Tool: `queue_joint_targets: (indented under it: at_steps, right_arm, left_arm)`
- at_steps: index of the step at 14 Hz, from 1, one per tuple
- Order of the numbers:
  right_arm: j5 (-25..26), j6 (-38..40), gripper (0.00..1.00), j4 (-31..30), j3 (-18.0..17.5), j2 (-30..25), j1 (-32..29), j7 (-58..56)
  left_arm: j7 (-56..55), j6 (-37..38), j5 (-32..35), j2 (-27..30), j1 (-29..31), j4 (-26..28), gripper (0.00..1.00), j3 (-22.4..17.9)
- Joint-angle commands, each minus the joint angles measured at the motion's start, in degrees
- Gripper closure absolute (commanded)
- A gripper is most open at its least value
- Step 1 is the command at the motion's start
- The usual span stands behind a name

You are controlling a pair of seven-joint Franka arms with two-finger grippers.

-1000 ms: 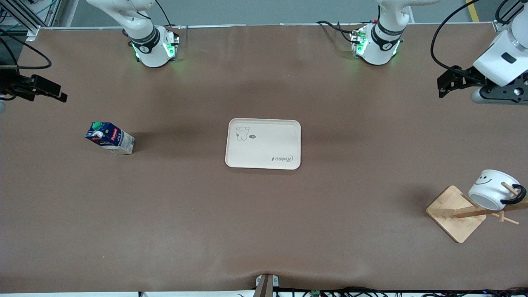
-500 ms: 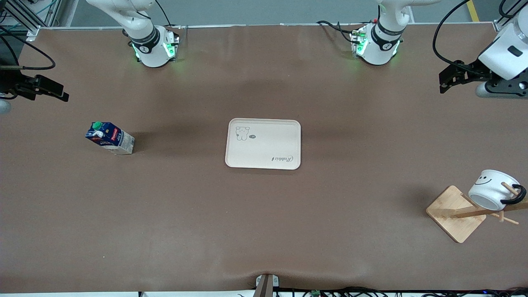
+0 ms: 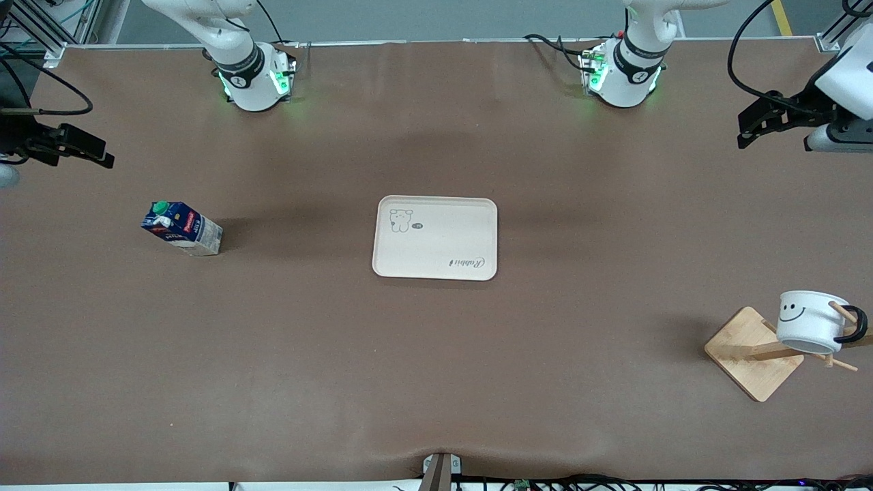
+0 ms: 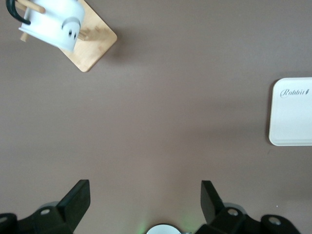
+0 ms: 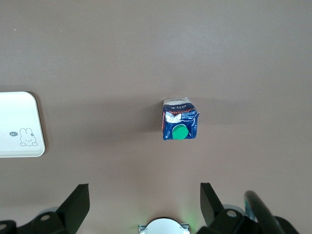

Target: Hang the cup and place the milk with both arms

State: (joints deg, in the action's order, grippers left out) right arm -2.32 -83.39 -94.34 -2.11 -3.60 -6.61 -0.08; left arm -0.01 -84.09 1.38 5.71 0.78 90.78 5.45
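The white smiley cup (image 3: 810, 320) hangs by its black handle on a peg of the wooden rack (image 3: 753, 353) at the left arm's end of the table; it also shows in the left wrist view (image 4: 52, 23). The dark blue milk carton (image 3: 181, 228) with a green cap stands on the table toward the right arm's end, and shows in the right wrist view (image 5: 179, 125). My left gripper (image 3: 749, 129) is open and empty, high over the table's edge at the left arm's end. My right gripper (image 3: 102, 158) is open and empty, over the table's right-arm end.
A white tray (image 3: 435, 237) with a rabbit drawing lies at the middle of the table, its edge showing in the left wrist view (image 4: 291, 111) and the right wrist view (image 5: 19, 125). Both arm bases stand along the table's back edge.
My left gripper has drawn up and away toward the table's left-arm end. The cup has swung on its peg and now hangs more upright. The right arm has barely moved.
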Motion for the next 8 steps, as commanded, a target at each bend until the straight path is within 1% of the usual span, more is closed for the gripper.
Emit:
queue_joint_targets:
  at_steps: [1,3,8]
  right_arm:
    - [1.53,-1.07,0.00,-1.81,-0.18,-1.50,0.20,0.26]
    - [2.67,-0.98,0.00,-1.99,-0.27,-1.50,0.72,0.26]
    - [2.67,-0.89,0.00,-2.07,-0.27,-1.32,0.90,0.34]
  left_arm:
    - [0.36,0.51,0.12,-0.88,-0.07,-2.45,0.00,-0.52]
    - [0.36,0.51,0.12,-0.88,-0.16,-2.45,0.00,-0.52]
    - [0.36,1.30,0.73,-0.79,0.10,-2.45,0.00,-0.53]
